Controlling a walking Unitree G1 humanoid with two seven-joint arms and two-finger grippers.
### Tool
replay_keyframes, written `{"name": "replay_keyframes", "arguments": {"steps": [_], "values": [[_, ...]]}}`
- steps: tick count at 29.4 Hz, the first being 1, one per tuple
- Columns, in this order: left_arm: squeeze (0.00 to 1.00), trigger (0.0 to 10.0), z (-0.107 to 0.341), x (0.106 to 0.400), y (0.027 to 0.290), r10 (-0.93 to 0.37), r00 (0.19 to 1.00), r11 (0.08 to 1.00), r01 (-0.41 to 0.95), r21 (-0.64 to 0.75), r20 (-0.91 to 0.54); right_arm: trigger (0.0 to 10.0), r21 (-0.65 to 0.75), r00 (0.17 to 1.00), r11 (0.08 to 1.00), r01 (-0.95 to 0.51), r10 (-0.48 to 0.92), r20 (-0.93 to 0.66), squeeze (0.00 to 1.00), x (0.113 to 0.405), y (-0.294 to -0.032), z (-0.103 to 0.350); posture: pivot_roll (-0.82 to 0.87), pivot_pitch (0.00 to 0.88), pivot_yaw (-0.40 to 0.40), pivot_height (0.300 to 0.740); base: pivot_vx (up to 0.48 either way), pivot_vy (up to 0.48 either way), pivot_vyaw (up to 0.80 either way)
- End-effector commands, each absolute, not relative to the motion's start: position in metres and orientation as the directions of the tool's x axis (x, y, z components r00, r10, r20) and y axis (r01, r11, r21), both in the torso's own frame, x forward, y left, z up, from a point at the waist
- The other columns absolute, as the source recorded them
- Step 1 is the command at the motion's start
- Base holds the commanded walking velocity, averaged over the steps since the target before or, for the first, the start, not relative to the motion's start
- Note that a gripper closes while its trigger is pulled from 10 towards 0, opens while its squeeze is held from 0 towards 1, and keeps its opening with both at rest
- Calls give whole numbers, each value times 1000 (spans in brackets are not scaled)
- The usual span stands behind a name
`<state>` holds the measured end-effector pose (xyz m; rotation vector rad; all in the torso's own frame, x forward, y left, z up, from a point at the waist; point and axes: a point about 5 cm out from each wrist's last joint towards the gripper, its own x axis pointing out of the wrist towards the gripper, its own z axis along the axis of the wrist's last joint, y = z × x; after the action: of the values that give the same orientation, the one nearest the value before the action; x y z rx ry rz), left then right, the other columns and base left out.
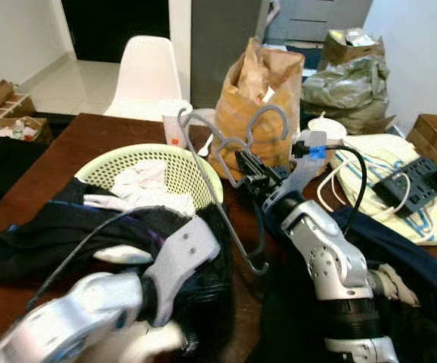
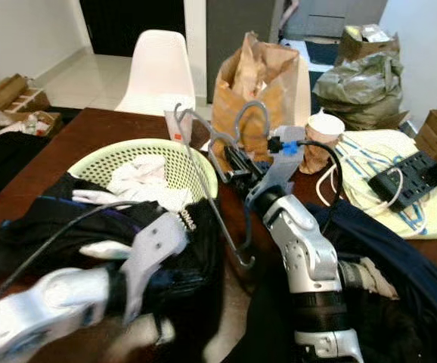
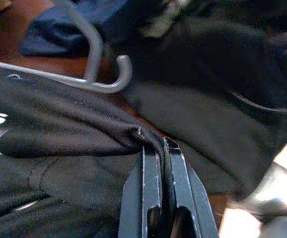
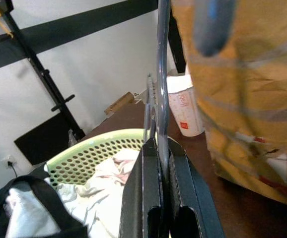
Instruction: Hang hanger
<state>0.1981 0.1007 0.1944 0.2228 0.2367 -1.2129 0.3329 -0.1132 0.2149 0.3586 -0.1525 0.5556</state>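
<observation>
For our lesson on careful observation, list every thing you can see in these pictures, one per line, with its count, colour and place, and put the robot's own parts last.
hanger: one, grey, held upright over the table beside the basket
laundry basket: one, pale green, on the table, white clothes inside
black garment: one, black, draped over the basket's near rim
dark blue clothing: one heap, navy, on the table's right side
paper bag: one, brown, standing behind the hanger
paper cup: one, white, beside the bag
table: one, dark brown wood
chair: one, white, behind the table
power strip: one, black, on a pale yellow cloth at right
left gripper: jaws shut on the black garment
right gripper: jaws shut on the hanger
</observation>
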Motion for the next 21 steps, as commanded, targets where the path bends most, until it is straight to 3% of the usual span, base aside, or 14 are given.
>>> {"name": "replay_keyframes", "arguments": {"steps": [1, 2, 3, 4, 5, 10, 13, 18, 20, 21], "values": [[0, 3176, 199, 192, 100, -919, 281, 287, 958, 19, -275, 10000, 282, 837, 789, -545, 499, 224, 0, 332, -110, 214, -17, 104, -39, 740, 0, 0, 0], [0, 3176, 199, 192, 100, -919, 281, 287, 958, 19, -275, 10000, 282, 837, 789, -545, 499, 224, 0, 332, -110, 214, -17, 104, -39, 740, 0, 0, 0], [0, 10000, 200, 194, 101, -919, 294, 301, 954, 15, -264, 10000, 282, 836, 788, -547, 500, 224, 0, 332, -110, 214, -16, 102, -40, 740, 0, 0, 0], [0, 10000, 200, 194, 101, -919, 294, 301, 954, 15, -264, 10000, 282, 836, 788, -547, 500, 224, 0, 332, -110, 214, -16, 102, -40, 740, 0, 0, 0], [1000, 10000, 199, 196, 100, -920, 314, 325, 946, -9, -236, 10000, 281, 835, 787, -549, 502, 225, 0, 332, -109, 214, -20, 103, -39, 740, 0, 0, 0], [1000, 10000, 201, 197, 99, -926, 327, 340, 940, -40, -187, 10000, 280, 835, 787, -549, 503, 225, 0, 332, -110, 214, -25, 103, -39, 740, 0, 0, 0], [1000, 10000, 213, 202, 107, -916, 395, 399, 915, -58, -76, 10000, 276, 835, 789, -549, 502, 224, 0, 332, -112, 215, -23, 102, -42, 740, 0, 0, 0], [1000, 10000, 220, 202, 117, -904, 425, 427, 902, -57, -46, 10000, 274, 835, 790, -548, 502, 224, 0, 332, -112, 214, -21, 100, -44, 740, 0, 0, 0], [1000, 10000, 233, 213, 138, -840, 541, 540, 841, -38, 32, 10000, 272, 831, 786, -555, 508, 226, 0, 333, -110, 215, -16, 98, -47, 740, 0, 0, 0], [1000, 10000, 233, 213, 138, -840, 541, 540, 841, -38, 32, 10000, 272, 831, 786, -555, 508, 226, 0, 333, -110, 215, -16, 98, -47, 740, 0, 0, 0]]}}
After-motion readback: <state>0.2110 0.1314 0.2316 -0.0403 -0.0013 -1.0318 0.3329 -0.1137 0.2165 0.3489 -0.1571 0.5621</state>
